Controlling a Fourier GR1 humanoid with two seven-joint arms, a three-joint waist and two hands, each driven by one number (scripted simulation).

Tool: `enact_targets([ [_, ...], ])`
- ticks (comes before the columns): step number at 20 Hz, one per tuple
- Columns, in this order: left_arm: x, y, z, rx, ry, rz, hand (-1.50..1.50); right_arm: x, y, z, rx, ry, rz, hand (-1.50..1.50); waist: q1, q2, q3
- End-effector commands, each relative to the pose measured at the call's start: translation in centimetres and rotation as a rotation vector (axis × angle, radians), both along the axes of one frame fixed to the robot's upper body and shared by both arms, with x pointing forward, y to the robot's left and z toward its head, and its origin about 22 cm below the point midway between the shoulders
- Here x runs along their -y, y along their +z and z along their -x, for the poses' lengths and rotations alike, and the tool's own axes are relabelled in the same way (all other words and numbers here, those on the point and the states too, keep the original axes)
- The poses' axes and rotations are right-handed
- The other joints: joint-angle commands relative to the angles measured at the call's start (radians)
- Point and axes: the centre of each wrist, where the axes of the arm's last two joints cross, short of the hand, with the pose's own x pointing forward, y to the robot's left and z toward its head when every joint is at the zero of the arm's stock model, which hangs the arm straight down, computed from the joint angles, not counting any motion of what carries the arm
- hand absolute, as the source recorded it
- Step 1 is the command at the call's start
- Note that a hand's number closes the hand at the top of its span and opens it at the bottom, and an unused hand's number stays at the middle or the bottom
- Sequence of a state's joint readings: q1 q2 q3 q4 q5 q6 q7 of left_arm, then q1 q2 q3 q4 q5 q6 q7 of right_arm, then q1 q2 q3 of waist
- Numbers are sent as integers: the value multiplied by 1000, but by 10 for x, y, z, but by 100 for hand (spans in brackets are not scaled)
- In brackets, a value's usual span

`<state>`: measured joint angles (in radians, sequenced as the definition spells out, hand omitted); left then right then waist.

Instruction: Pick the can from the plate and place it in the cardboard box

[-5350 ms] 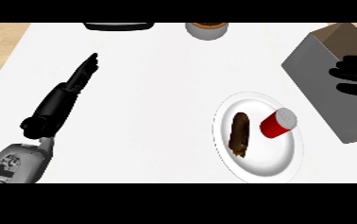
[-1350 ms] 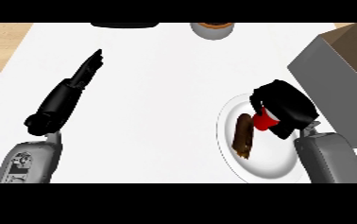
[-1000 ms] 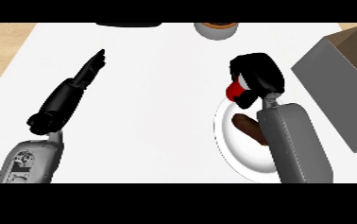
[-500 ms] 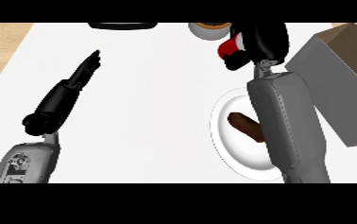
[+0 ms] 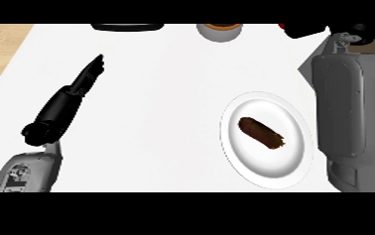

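Where my right forearm [image 5: 336, 105] rises along the right edge of the head view, my right hand [image 5: 307, 29] reaches the top edge, and only a black part of it shows there. Just beside that black part, at its left, a small sliver of the red can [image 5: 282, 26] is visible, touching the hand and cut by the top edge. Whether my right fingers are clamped on the can I cannot tell, since the fingers themselves lie out of view. The can is well apart from the white plate [image 5: 293, 172], which lies on the white desk [image 5: 168, 105] beside my right forearm. One brown oblong food item [image 5: 261, 132] lies near the plate's middle, tilted. My left hand [image 5: 89, 75] rests at the left of the desk, its fingers straight and together, pointing toward the top of the view and holding nothing. At the top edge stand a round container with a brown top [image 5: 219, 31] and, to its left, a dark flat object [image 5: 128, 27], both partly cut off.
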<state>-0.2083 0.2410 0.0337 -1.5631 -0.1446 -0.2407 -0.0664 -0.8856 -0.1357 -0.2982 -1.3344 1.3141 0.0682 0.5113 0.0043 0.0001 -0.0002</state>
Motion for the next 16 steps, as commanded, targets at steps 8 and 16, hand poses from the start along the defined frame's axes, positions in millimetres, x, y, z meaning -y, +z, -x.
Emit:
enact_targets([
  [8, -3, -12, 7, -14, -9, 0, 0, 113, -6, -6, -201, -146, 44, 150, -2, 0, 0],
  [16, 5, -3, -6, 3, -1, 11, 0, 195, -35, 7, -499, -104, -86, 150, -7, 3, 1],
])
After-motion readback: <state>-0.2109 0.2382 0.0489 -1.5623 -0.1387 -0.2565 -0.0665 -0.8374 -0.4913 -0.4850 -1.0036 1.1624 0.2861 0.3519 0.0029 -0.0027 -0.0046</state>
